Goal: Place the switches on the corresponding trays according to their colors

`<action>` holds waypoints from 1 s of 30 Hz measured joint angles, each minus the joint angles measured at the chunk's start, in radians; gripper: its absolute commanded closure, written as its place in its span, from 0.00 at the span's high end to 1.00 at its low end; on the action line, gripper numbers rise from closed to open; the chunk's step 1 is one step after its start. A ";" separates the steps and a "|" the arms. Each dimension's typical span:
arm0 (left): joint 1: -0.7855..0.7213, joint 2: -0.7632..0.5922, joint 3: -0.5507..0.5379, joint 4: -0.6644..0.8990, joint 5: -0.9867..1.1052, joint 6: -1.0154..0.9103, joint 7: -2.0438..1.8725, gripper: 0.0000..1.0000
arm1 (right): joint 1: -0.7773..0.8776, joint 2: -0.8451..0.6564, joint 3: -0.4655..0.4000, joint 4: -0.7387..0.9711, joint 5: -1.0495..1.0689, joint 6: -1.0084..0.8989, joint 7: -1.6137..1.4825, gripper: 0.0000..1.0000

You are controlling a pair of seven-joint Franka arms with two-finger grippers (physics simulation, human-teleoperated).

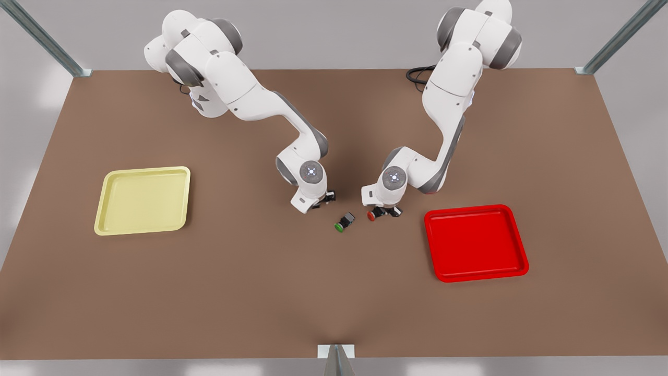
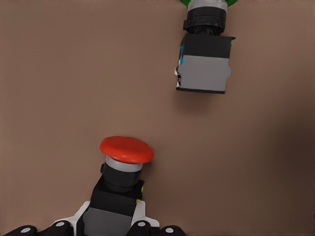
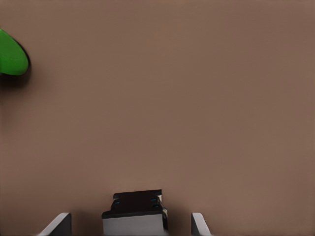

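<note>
Broadly brown and matte, bench [image 1: 334, 303], ringed by pale grey walls [image 1: 323, 31] and slanted metal frame posts [image 1: 47, 42] at the corners; black cable [image 1: 417, 75] coiled at 1 o'clock beside an arm base.

Pale yellow tray [image 1: 142, 200] flat at 9 o'clock in the front view, red tray [image 1: 476, 243] at 4 o'clock, well apart.

Near centre, green-capped switch [image 1: 344, 221] on its side between the two grippers. Just at its 3 o'clock, red switch [image 1: 371, 215] low on the bench with the left gripper [image 1: 383, 211] clamped on its black-and-grey body, white fingertips [image 2: 140, 223] against both sides.

At the green one's 10 o'clock, right gripper [image 1: 322, 201] down by the surface, fingers [image 3: 59, 223] spread, gaps showing either side of a black-and-grey switch body [image 3: 134, 216] between them; cap colour not to be told.
</note>
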 measured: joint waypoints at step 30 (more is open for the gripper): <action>0.121 -0.011 0.412 0.012 -0.121 -0.131 0.883 1.00 | -0.008 -0.032 0.000 -0.004 0.012 -0.036 -0.034 0.52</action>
